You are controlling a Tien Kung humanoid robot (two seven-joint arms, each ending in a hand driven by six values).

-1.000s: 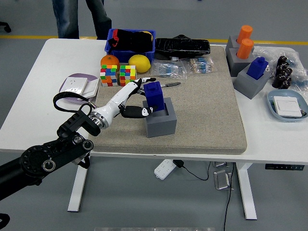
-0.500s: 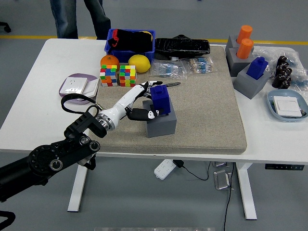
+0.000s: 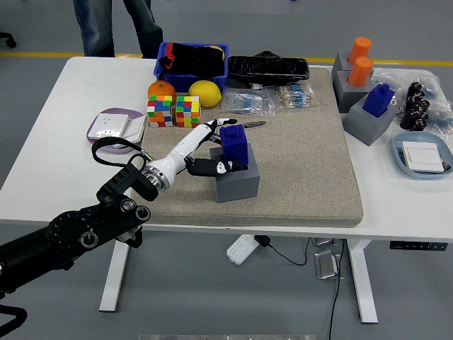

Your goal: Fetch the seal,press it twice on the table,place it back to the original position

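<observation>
A blue seal (image 3: 236,146) stands upright in the grey holder block (image 3: 238,180) on the grey mat. My left hand (image 3: 214,146) comes in from the lower left; its white fingers wrap the seal's left side and its black thumb presses low on the front. The seal's base sits inside the holder's recess. My right hand is not in view.
Two colour cubes (image 3: 174,111), an orange (image 3: 161,89) and a lemon (image 3: 204,93) lie behind my hand. A blue bin (image 3: 192,59) is further back. More grey holders with orange and blue seals (image 3: 367,92) stand at the right. A person's legs (image 3: 113,25) show at the top.
My left hand carried the seal to the right and down into the holder's recess between one second ago and half a second ago. Since then it has barely moved.
</observation>
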